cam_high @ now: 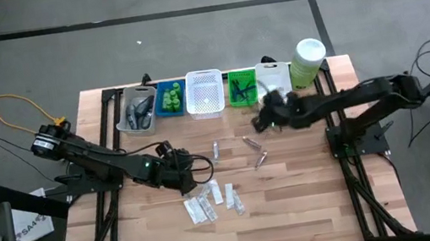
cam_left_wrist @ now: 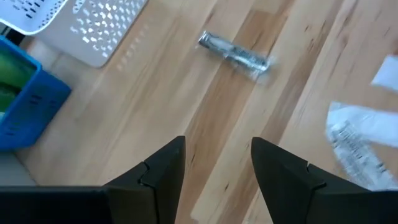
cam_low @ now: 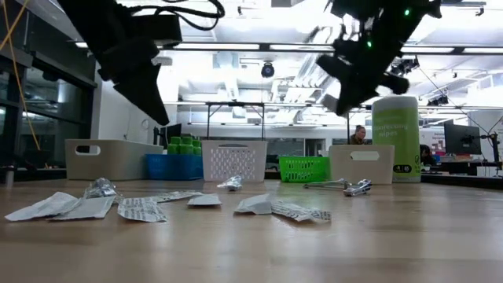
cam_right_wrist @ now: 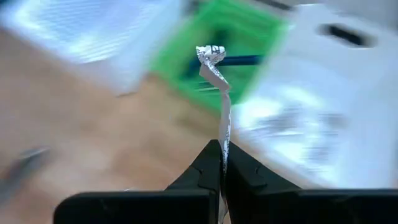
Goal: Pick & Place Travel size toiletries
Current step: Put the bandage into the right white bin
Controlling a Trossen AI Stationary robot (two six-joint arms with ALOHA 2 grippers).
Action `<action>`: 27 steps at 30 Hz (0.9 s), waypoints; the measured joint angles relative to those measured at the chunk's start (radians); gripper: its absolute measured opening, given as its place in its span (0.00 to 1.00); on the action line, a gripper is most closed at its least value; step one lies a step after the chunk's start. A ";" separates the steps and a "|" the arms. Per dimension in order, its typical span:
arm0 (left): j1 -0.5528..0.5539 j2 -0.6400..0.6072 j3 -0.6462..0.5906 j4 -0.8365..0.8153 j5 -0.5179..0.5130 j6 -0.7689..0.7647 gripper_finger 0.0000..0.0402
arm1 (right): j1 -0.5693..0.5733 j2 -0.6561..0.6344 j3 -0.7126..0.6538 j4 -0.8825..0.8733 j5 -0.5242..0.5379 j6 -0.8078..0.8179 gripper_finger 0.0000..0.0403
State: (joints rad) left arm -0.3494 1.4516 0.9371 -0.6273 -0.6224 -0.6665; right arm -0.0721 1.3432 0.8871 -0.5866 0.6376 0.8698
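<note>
Travel size toiletries lie on the wooden table (cam_high: 296,202): flat white sachets (cam_high: 210,202) near the middle and small silvery tubes (cam_high: 254,150) farther back. My left gripper (cam_high: 198,177) hovers open above bare wood just left of the sachets; its wrist view shows a silvery tube (cam_left_wrist: 235,53) and a sachet (cam_left_wrist: 357,140) ahead of it. My right gripper (cam_high: 260,122) is raised near the green basket (cam_high: 242,89), shut on a thin silvery-white packet (cam_right_wrist: 217,93). My right gripper pinches the packet's near end (cam_right_wrist: 222,138) between its two fingertips. The fingers slant down toward the table's far side. The packet sticks out ahead of the fingertips, edge-on, its crumpled free end (cam_right_wrist: 210,53) clear of table and baskets.
A row of baskets stands along the far edge: grey (cam_high: 138,110), blue with green bottles (cam_high: 169,99), white (cam_high: 204,94), green, and another white one (cam_high: 273,78). A pale-green white-lidded canister (cam_high: 307,62) stands at the back right. Bare wood lies toward the near edge.
</note>
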 joint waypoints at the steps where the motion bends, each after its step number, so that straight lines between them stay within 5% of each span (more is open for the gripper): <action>1: 0.000 -0.005 -0.005 0.012 0.000 -0.009 0.45 | -0.032 -0.008 0.000 -0.033 0.008 0.000 0.01; 10: -0.012 -0.014 -0.018 0.020 0.003 -0.023 0.45 | -0.328 0.047 -0.001 -0.106 -0.045 -0.139 0.01; 18: -0.061 -0.014 -0.017 0.016 -0.020 -0.038 0.45 | -0.465 0.081 0.000 -0.061 -0.186 -0.235 0.03; 27: -0.127 -0.014 -0.017 -0.062 -0.066 -0.109 0.45 | -0.479 0.082 0.000 -0.057 -0.201 -0.247 0.32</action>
State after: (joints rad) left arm -0.4766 1.4380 0.9199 -0.6890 -0.6887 -0.7757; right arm -0.5510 1.4250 0.8871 -0.6436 0.4365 0.6231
